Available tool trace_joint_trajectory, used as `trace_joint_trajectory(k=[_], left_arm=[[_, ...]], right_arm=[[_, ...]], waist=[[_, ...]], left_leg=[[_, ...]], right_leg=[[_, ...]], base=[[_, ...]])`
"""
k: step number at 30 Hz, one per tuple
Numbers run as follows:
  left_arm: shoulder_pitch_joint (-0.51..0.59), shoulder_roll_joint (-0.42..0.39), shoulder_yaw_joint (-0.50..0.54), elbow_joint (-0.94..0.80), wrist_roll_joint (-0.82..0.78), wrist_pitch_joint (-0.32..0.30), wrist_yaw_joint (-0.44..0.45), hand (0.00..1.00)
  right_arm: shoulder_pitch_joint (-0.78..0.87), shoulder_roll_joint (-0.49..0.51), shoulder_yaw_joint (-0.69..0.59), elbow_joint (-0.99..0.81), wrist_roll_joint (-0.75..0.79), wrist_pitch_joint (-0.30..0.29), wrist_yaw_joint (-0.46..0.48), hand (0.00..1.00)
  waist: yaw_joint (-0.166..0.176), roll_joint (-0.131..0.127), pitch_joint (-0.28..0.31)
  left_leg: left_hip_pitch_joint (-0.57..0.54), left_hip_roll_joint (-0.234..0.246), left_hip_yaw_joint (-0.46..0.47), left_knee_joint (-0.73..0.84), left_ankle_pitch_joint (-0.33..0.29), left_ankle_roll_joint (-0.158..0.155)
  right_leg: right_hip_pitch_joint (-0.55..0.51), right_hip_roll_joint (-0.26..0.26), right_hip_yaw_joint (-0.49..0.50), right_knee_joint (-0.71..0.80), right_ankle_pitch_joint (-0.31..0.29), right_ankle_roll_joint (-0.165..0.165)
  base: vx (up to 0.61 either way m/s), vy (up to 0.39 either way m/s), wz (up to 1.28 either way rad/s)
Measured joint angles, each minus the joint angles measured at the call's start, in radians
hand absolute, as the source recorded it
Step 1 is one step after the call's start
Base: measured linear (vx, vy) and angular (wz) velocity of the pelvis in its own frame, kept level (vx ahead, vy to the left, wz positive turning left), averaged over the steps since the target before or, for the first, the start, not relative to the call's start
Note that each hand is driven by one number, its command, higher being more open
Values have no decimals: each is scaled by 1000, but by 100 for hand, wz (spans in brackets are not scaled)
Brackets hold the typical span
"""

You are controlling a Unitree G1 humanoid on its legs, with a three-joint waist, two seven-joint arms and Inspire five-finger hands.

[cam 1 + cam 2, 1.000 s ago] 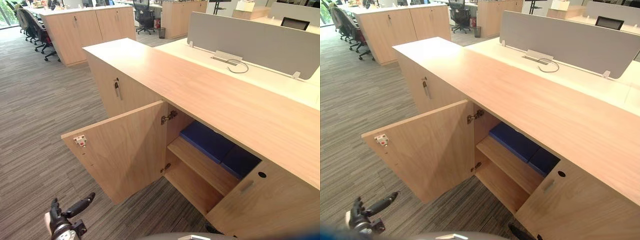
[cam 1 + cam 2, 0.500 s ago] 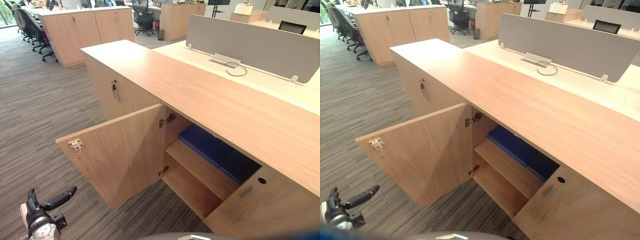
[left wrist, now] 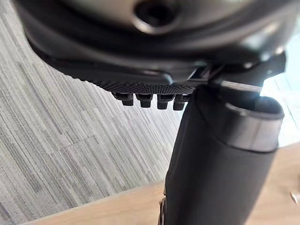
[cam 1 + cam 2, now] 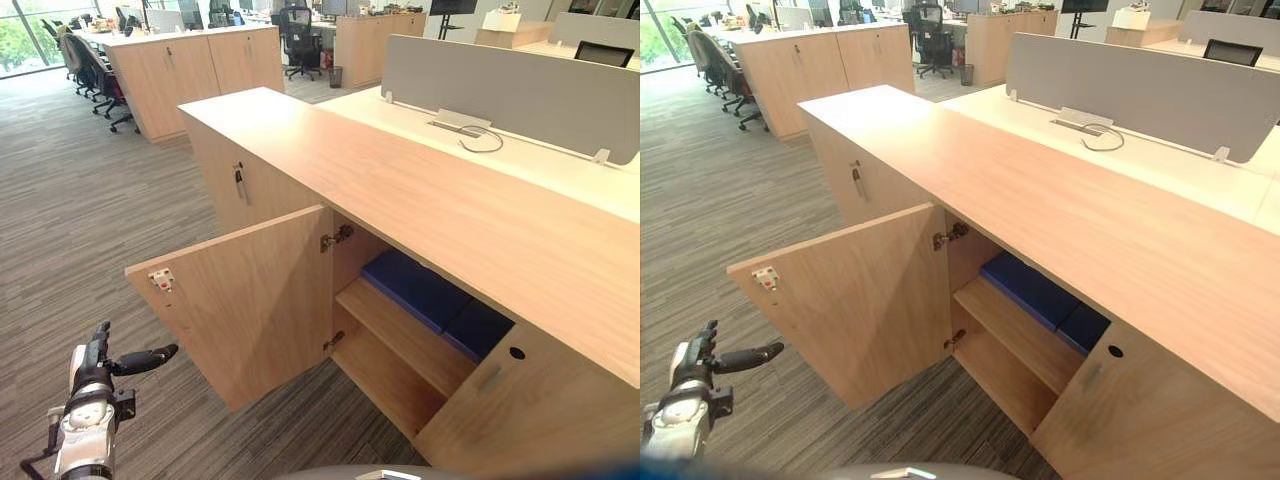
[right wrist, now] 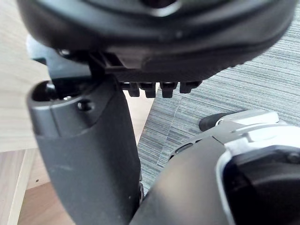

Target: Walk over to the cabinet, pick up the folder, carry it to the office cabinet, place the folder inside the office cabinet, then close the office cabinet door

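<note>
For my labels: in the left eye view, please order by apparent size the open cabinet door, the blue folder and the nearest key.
1. open cabinet door
2. blue folder
3. nearest key
The door also lies nearest the camera.

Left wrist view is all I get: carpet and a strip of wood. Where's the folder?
Observer: The blue folder lies on the upper shelf inside the office cabinet.
Operator: Door state?
Observer: The left door stands wide open, swung out over the carpet.
Operator: Left hand on it?
Observer: No. The left hand hangs beside the door's free edge with a gap between them, and it holds nothing.
</note>
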State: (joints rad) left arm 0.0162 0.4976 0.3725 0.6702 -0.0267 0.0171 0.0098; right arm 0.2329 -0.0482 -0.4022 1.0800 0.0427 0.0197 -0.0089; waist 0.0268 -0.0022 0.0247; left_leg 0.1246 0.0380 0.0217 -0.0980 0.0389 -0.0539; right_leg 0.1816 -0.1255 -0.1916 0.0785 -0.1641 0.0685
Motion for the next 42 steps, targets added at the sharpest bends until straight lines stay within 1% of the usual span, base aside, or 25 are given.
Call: trace_joint_trajectory(k=[2,4,6,8,9,12,17,18,20,24,27,28,29,30,31,32,34,36,37,39,40,41,42], left_arm=[[-15,8,-28,9,1,-9,-20,100],[-46,18,-51,39,2,-10,-22,100],[-72,34,-75,65,2,-10,-26,100],[-95,67,-129,83,1,-10,-41,100],[-105,71,-135,93,-2,-9,-39,100],[-144,111,-162,155,-2,-9,-47,100],[-181,124,-181,208,0,-8,-47,100],[-192,129,-192,220,0,-8,-46,100],[-199,131,-200,229,10,-6,-44,100],[-199,136,-214,226,71,-5,-43,100],[-189,152,-284,175,144,16,-39,100],[-171,157,-305,134,159,27,-39,100],[-116,166,-336,35,200,43,-37,100],[-86,166,-344,-14,216,49,-35,100],[-36,164,-356,-86,236,53,-30,100],[51,161,-379,-208,232,54,-29,100],[152,160,-412,-337,187,54,-28,100],[295,169,-490,-516,72,54,-28,100],[324,176,-521,-551,53,54,-28,100],[381,226,-688,-631,104,46,-34,100],[384,238,-734,-637,132,33,-35,100],[384,249,-803,-656,228,-8,-50,100],[384,251,-830,-669,277,-36,-65,100]], right_arm=[[1,0,-11,5,1,0,5,100],[1,0,-11,6,2,0,7,100],[-1,3,-11,6,2,0,8,100],[-9,4,-11,17,8,-1,10,100],[-11,4,-11,20,9,-1,10,100],[-24,2,-13,31,10,-2,16,100],[-25,-6,-12,26,39,-10,24,100],[-25,-8,-11,25,39,-11,25,100],[-25,-11,-8,23,41,-13,27,100],[-19,-10,4,20,41,-21,27,100],[11,2,19,-24,41,-24,28,100],[18,3,31,-37,41,-26,28,100],[24,6,32,-48,40,-30,28,100],[25,7,32,-48,40,-30,27,100],[28,7,31,-49,40,-31,27,100],[34,6,31,-50,40,-33,26,100],[36,5,33,-52,40,-34,25,100],[40,-6,59,-55,47,-42,25,100],[42,-13,71,-55,50,-45,25,100],[43,-38,113,-55,76,-54,27,100],[43,-45,118,-54,77,-59,28,100],[42,-51,122,-51,77,-66,29,100],[40,-53,128,-48,77,-69,29,100]], waist=[[-2,2,3],[-2,-1,5],[-1,-8,10],[-2,-16,16],[-1,-17,17],[-1,-15,24],[-1,-1,32],[-1,5,36],[-1,8,38],[-2,9,38],[-1,0,36],[0,-1,37],[2,-3,38],[4,-4,39],[10,-4,39],[24,-4,39],[31,-4,39],[54,0,36],[60,3,35],[68,23,35],[68,26,36],[65,34,33],[59,36,31]], left_leg=[[-2,15,1,0,1,-10],[-4,22,2,0,0,-14],[-3,27,7,0,-3,-18],[-1,27,15,1,-8,-24],[0,27,18,1,-8,-25],[6,26,53,6,-8,-25],[11,44,77,7,-8,-25],[7,46,79,7,-8,-25],[5,46,86,6,-6,-23],[-10,40,101,1,5,-16],[-23,33,94,1,18,-11],[-29,32,87,1,21,-14],[-40,30,76,1,28,-12],[-42,28,73,1,29,-11],[-43,26,68,1,30,-11],[-45,18,57,1,31,-9],[-52,6,43,1,34,-3],[-58,-11,38,1,36,9],[-60,-16,37,2,37,13],[-66,-35,29,2,40,25],[-66,-38,28,2,41,27],[-67,-43,28,1,43,32],[-67,-45,28,1,44,33]], right_leg=[[0,10,1,-3,-4,-8],[1,17,3,-7,-1,-6],[4,22,7,-13,0,-8],[8,25,14,-22,2,-9],[7,26,16,-23,3,-10],[5,29,37,-20,10,-18],[-16,40,66,8,24,-28],[-25,41,69,13,25,-28],[-33,40,79,19,27,-26],[-61,37,94,33,28,-24],[-66,31,94,24,24,-17],[-69,30,91,22,25,-15],[-75,28,83,20,27,-11],[-74,26,80,19,29,-9],[-71,22,76,17,30,-7],[-64,15,64,11,31,-1],[-60,4,50,6,32,7],[-61,-13,47,5,33,20],[-61,-18,47,5,35,26],[-61,-35,46,4,40,42],[-61,-38,46,3,41,44],[-61,-43,47,1,45,51],[-60,-44,49,-1,45,55]], base=[[-43,-58,-1],[9,-47,-3],[46,-32,-6],[103,-19,-8],[92,-12,-8],[62,12,-8],[-9,20,-9],[-60,21,-7],[-72,16,-12],[-119,18,-12],[-110,7,8],[-130,11,21],[-117,12,21],[-78,16,20],[-31,26,21],[-20,30,30],[-9,43,27],[-2,82,14],[-11,80,13],[-34,80,13],[-57,71,6],[-52,47,0],[-80,52,-4]])
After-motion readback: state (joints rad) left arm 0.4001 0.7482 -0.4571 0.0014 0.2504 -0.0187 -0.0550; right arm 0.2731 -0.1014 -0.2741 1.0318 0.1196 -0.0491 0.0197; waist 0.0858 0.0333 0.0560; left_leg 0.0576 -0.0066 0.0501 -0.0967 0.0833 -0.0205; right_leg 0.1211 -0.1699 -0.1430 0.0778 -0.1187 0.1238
